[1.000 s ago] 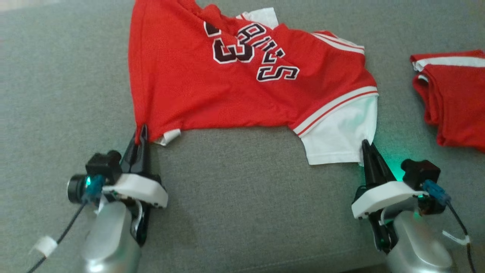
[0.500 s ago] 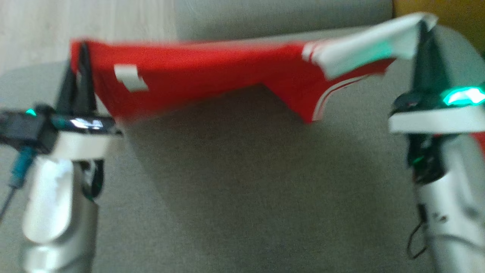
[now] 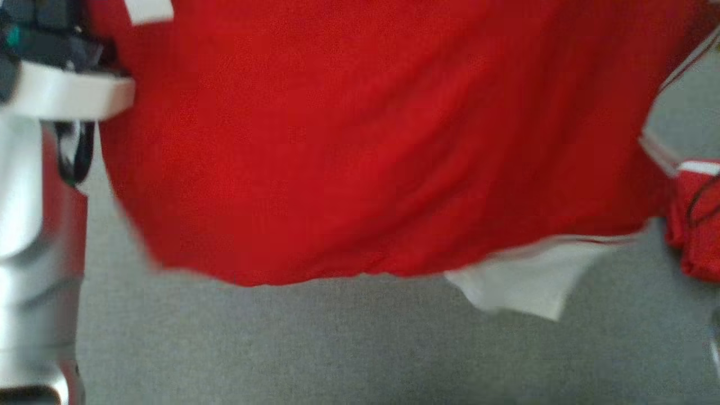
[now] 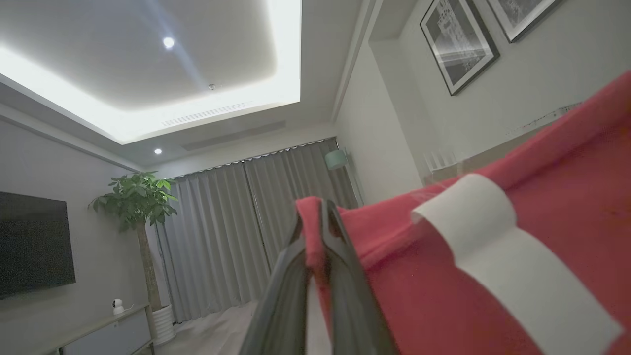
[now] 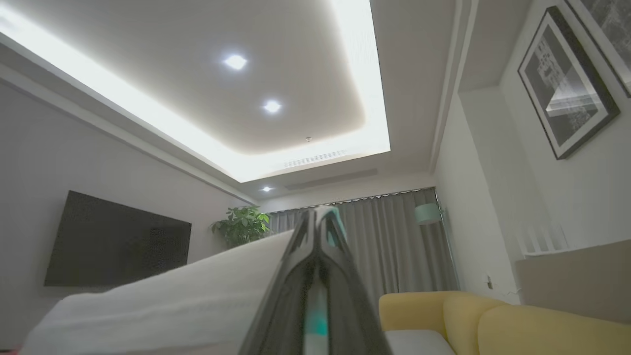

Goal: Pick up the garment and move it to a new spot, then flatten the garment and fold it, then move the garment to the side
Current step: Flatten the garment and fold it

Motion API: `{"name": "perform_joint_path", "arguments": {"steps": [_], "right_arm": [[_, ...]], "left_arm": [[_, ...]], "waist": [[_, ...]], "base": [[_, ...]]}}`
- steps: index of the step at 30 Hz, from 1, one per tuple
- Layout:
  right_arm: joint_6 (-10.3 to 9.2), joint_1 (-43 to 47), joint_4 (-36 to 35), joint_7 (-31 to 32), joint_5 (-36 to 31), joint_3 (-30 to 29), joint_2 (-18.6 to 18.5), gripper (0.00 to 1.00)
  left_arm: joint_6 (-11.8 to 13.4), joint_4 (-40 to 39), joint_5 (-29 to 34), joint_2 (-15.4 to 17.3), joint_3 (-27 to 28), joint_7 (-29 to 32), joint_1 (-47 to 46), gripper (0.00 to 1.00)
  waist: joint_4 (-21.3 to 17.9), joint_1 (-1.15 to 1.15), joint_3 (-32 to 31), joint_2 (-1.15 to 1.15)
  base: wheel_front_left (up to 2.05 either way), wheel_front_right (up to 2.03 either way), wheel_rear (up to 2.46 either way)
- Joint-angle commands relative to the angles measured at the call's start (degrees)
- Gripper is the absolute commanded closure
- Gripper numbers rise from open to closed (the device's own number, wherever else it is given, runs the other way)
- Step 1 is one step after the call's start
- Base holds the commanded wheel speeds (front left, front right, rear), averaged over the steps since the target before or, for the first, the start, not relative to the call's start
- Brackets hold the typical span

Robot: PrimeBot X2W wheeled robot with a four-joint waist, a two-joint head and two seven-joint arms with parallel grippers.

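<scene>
- Garment (image 3: 360,140), a red mesh basketball-jersey T-shirt with white short sleeves, is hanging in the air over the grey woven upholstery (image 3: 337,360), spreading like a curtain between my two arms and blocking most of the head view.
- I am holding the garment high by two points on its upper edge, as I read it, so that its own weight is pulling the creases out before any laying down.
- My left gripper (image 4: 323,209) is pointing up toward the ceiling, its jaws closed tight on a red hem corner just beside the white rectangular care tag (image 4: 512,261).
- My right gripper (image 5: 319,217) is likewise aiming upward, its jaws clamping the edge of the white sleeve cloth (image 5: 162,301).
- One loose white sleeve (image 3: 523,289) is dangling at the bottom edge, seemingly off the upholstery.
- A second red folded cloth with a white stripe (image 3: 694,225) is lying to the right, so I am judging that the landing spot should be well apart from it.
</scene>
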Motion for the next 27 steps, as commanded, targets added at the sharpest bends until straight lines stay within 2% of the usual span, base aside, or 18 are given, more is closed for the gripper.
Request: {"name": "perform_joint_path", "arguments": {"steps": [1, 3, 4, 8, 11, 15, 18, 21, 27], "right_arm": [[-0.04, -5.5, 1.8, 0.5, -1.9, 1.1, 0.4, 1.00], [-0.04, -10.7, 5.8, -0.5, -3.6, 0.9, 1.4, 1.00], [-0.04, -15.8, 9.5, -1.8, -7.0, 2.2, 0.8, 1.00], [-0.04, -24.2, 17.1, -3.4, -10.7, 1.9, 1.3, 1.00], [-0.04, -29.3, 20.6, -3.6, -12.8, -1.4, 2.0, 1.00], [-0.04, -30.7, 21.4, -3.7, -14.4, -5.3, 3.0, 1.00], [-0.04, -28.2, 21.7, -3.7, -14.3, -6.3, 4.1, 1.00], [-0.04, -22.1, 21.6, -3.7, -11.5, -5.7, 5.1, 1.00], [-0.04, -1.0, 17.7, -3.7, -2.0, -3.4, 6.7, 1.00]], "left_arm": [[0.5, 0.8, 0.2, 2.2, 1.8, 0.3, -5.2, 1.00], [1.2, 4.0, 0.6, 2.0, 1.7, 0.0, -8.0, 1.00], [2.2, 7.5, 0.4, 1.0, 2.0, -0.8, -11.4, 1.00], [4.0, 14.0, 0.7, 0.5, 3.0, -2.1, -17.7, 1.00], [4.6, 15.1, 1.1, 0.8, 3.8, -2.4, -21.7, 1.00], [4.7, 14.2, 1.0, 0.5, 4.6, -2.4, -23.0, 1.00], [4.4, 14.1, 0.9, -0.1, 5.0, -2.4, -21.1, 1.00], [4.3, 14.8, -0.1, -1.6, 6.1, -2.4, -15.7, 1.00], [3.6, 15.8, -2.5, -6.7, 9.6, -2.4, 2.1, 1.00]], "waist": [[0.0, -0.01, 6.0, 0.00], [0.2, -0.01, 9.0, 0.00], [1.1, -0.01, 11.6, 0.00], [1.7, -0.01, 14.5, 0.00], [1.5, -0.01, 16.3, 0.00], [1.2, -0.01, 17.3, 0.00], [0.7, -0.01, 18.1, 0.00], [0.1, -0.01, 17.8, 0.00], [-1.7, -0.01, 15.1, 0.00]], "base": [[0.00, 0.00, 0.00], [0.00, 0.00, 0.00], [0.00, 0.00, 0.00], [0.00, 0.00, 0.00], [0.00, 0.00, 0.00], [0.00, 0.00, 0.00], [0.00, 0.00, 0.00], [0.00, 0.00, 0.00], [0.00, 0.00, 0.00]]}}
